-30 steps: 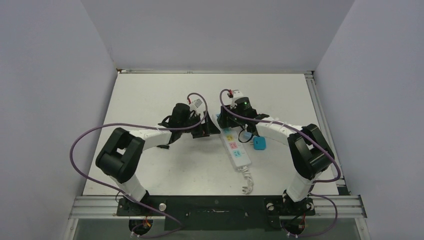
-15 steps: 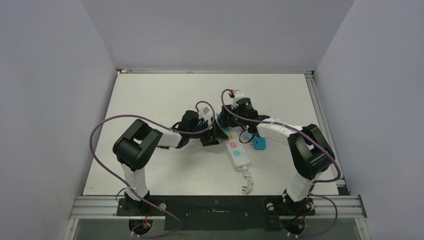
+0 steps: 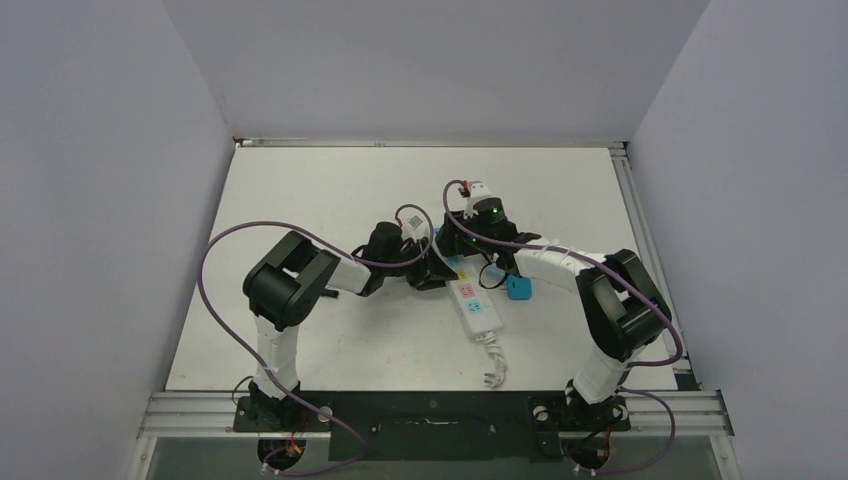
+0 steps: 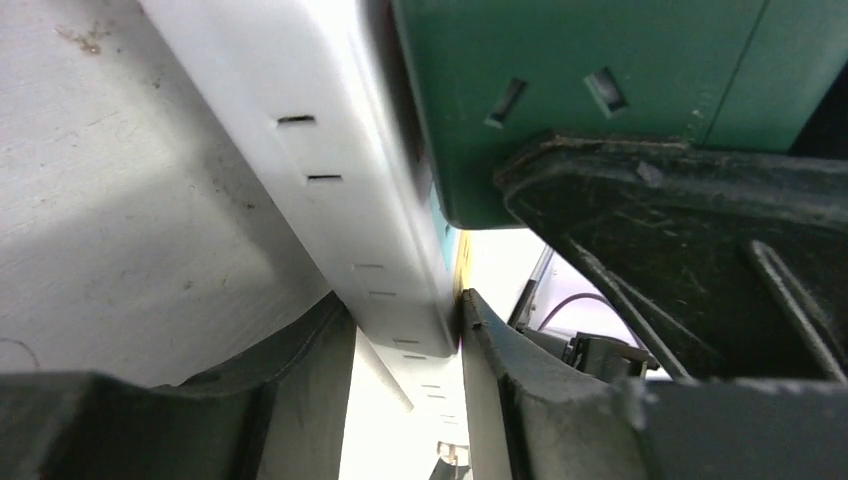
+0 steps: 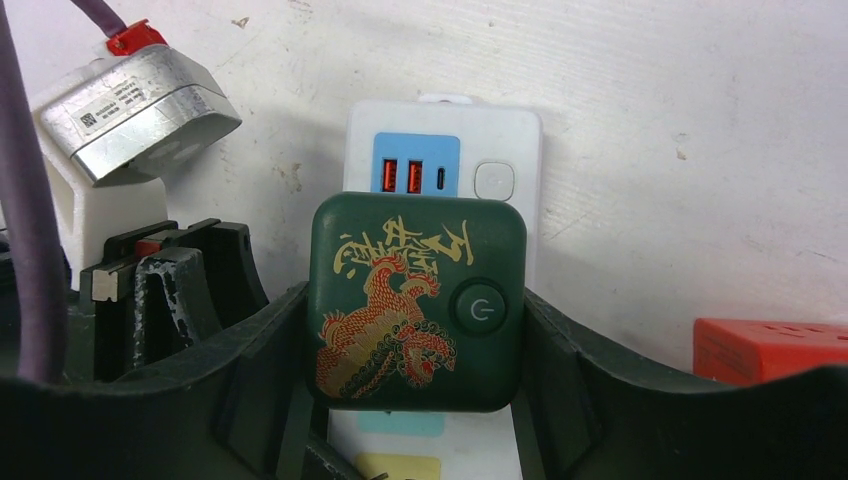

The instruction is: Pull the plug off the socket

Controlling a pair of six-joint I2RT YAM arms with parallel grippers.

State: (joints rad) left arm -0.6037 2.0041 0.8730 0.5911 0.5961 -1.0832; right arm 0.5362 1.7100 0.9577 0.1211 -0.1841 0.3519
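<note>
The socket is a long white power strip with pastel outlets, lying mid-table. A dark green plug with a red-gold dragon and a power button sits in it just below the blue USB panel. My right gripper is shut on the plug, one finger pressed on each side. In the top view the right gripper covers the plug. My left gripper is shut across the socket's white body, fingers touching both faces, with the green plug just above. Seen from the top, the left gripper meets the strip's left edge.
A small blue block lies right of the strip, under the right forearm. A red-orange block shows at the right wrist view's lower right. The strip's short white cord curls toward the near edge. Purple cables loop over both arms.
The left arm swung right and in to the strip, and its jaws closed on the strip's body. The right gripper stayed shut on the plug.
</note>
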